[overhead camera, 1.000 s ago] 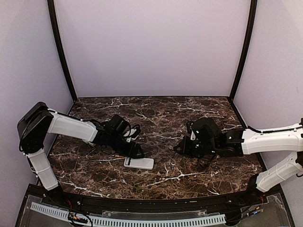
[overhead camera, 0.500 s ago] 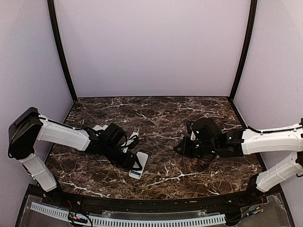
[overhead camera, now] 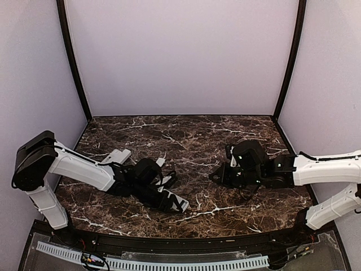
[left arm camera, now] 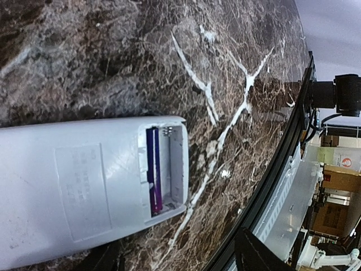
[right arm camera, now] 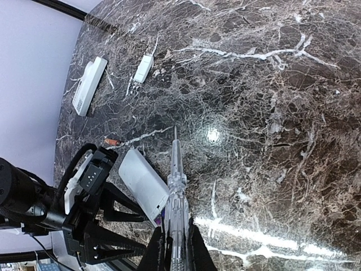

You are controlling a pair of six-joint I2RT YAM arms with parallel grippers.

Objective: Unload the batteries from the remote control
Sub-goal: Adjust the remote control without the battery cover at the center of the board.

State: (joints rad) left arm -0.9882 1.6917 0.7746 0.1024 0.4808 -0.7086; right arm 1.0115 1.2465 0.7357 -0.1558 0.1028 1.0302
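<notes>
The left gripper (overhead camera: 164, 197) has its jaws standing wide beside a white plastic remote control (left arm camera: 67, 192), which lies on the dark marble-patterned table (overhead camera: 186, 141) near the front edge; the rear compartment is uncovered and faces the wrist camera. In it lies one thin purple battery (left arm camera: 154, 169), seated in the slot farther from the remote's end; the slot beside it is bare (what looks like a spring shows at one end). A small orange battery (right arm camera: 112, 140) lies loose on the table near the remote. The right gripper (right arm camera: 176, 237) is closed tight on a slender clear-plastic pointed tool (right arm camera: 174, 169); from above, tool and remote are apart.

The step in hand looks like prying out the purple cell. It would go best with the left arm holding the remote steady, opening turned toward the tool; the tip should slip under the cell's end away from the spring and lever gently, so the cell rolls out rather than flies.
</notes>
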